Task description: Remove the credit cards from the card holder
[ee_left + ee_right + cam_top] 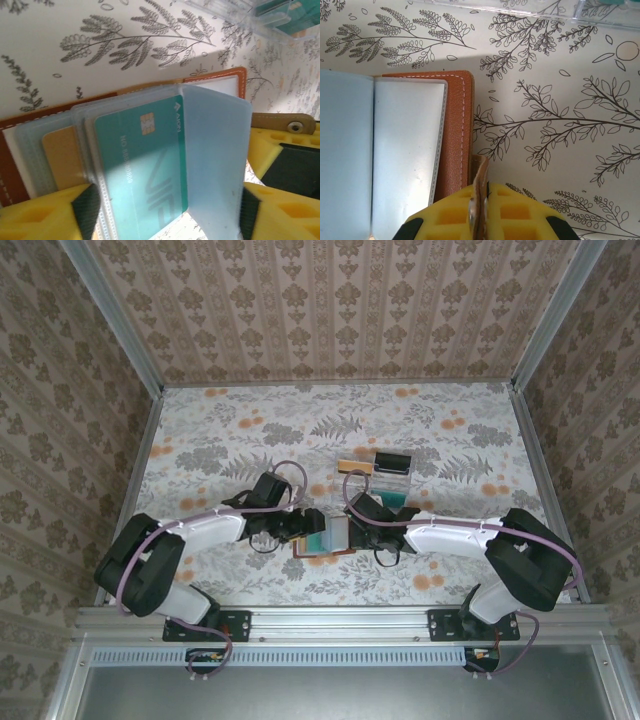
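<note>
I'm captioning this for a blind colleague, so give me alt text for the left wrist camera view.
An open brown card holder lies on a floral table, a teal card in a clear sleeve and a tan card left of it. The yellow fingers of the left pincer stand apart on either side of the sleeves; the holder's strap lies at right.

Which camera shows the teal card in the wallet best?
The left wrist view: the teal card sits large in a clear sleeve of the open card holder, chip and lettering plain. The top view shows the card as a tiny teal patch. The right wrist view gives the holder's pale sleeves and brown cover.
</note>
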Controlling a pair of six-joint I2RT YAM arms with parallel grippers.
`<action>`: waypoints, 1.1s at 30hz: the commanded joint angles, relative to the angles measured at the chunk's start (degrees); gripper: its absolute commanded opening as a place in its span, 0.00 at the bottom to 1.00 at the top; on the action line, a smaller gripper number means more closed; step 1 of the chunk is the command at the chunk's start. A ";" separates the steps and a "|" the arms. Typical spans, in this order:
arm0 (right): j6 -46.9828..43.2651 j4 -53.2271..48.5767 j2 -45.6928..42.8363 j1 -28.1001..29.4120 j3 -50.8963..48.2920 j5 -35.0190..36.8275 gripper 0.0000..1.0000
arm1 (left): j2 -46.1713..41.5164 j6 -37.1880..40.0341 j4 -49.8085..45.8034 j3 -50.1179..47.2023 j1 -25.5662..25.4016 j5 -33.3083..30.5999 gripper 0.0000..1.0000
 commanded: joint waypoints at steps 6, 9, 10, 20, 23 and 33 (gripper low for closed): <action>0.92 0.78 -0.05 -0.07 -0.96 -0.72 0.07 | 1.85 0.86 0.16 0.35 -1.10 1.87 1.00; 1.05 0.56 -0.38 -0.11 -1.12 -0.39 0.11 | 2.27 1.22 -0.23 0.70 -1.29 1.99 1.00; 1.06 0.52 -0.53 -0.16 -1.19 -0.21 0.12 | 2.48 1.29 -0.19 0.79 -1.37 2.08 1.00; 0.05 -5.56 -8.27 -1.03 -0.53 3.65 0.32 | -1.13 2.79 -7.25 2.28 -0.90 -2.35 0.98; -0.81 -6.08 -11.00 -1.19 0.54 3.35 0.34 | -4.29 3.90 -10.92 2.49 0.16 -4.50 0.93; 1.15 -0.67 -5.12 0.19 7.74 -5.48 0.29 | -4.10 6.83 -13.80 2.17 2.84 -5.85 0.41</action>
